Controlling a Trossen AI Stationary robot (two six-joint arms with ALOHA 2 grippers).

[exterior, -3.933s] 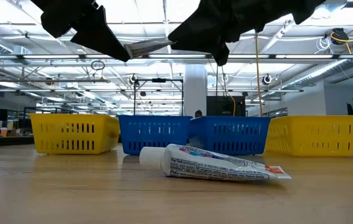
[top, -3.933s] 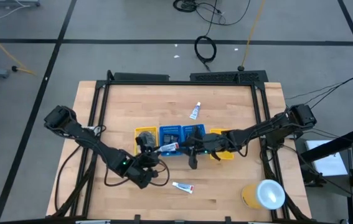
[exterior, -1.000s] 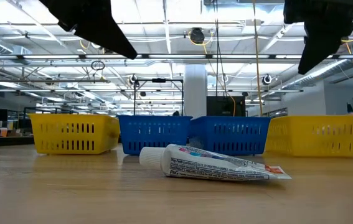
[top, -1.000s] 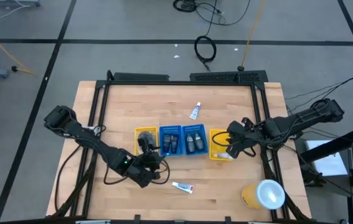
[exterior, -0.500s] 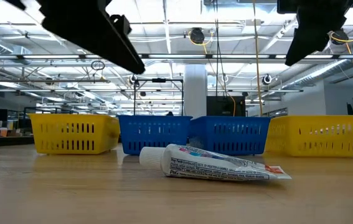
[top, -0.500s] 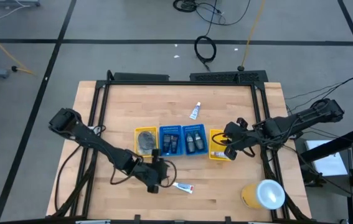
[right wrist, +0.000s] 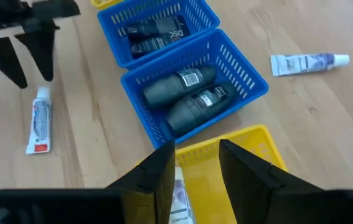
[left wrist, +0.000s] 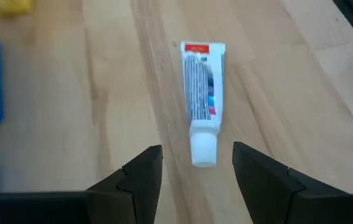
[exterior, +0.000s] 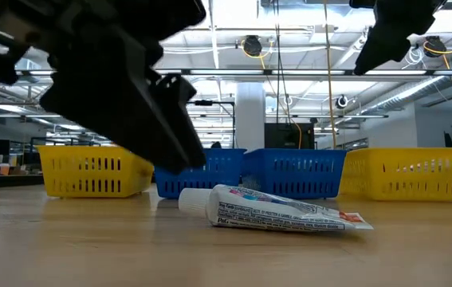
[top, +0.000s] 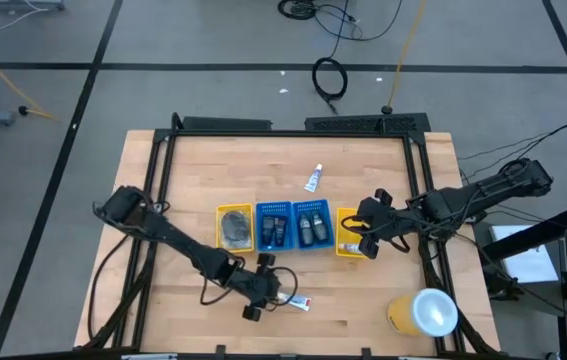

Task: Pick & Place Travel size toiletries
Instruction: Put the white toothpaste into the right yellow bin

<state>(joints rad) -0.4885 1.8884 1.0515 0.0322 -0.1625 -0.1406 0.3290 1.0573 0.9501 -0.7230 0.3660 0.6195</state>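
Note:
A small white tube (left wrist: 201,99) with a white cap and a red end lies flat on the wood near the table's front. My left gripper (left wrist: 198,180) is open and slants down, its fingers standing on either side of the cap end without touching it; it also shows as left gripper (top: 273,292). My right gripper (right wrist: 198,168) hangs open above the right yellow tray (right wrist: 251,146), which holds another tube (right wrist: 177,199). Dark bottles (right wrist: 188,93) lie in the two blue trays. A grey mesh pad (top: 233,230) sits in the left yellow tray.
A white tube with a blue end (top: 313,178) lies on the wood beyond the trays. A large yellow-and-white cylinder (top: 423,312) stands at the near right corner. The row of trays (exterior: 233,171) lies just behind the near tube (exterior: 277,211). Bare wood lies to the left.
My left gripper has gone down and toward the table's right and near edge, up to the red-ended tube's cap, tipping further downward as it went; its fingers have opened. My right gripper has turned a little at the wrist above the right yellow tray. The tubes have not moved.

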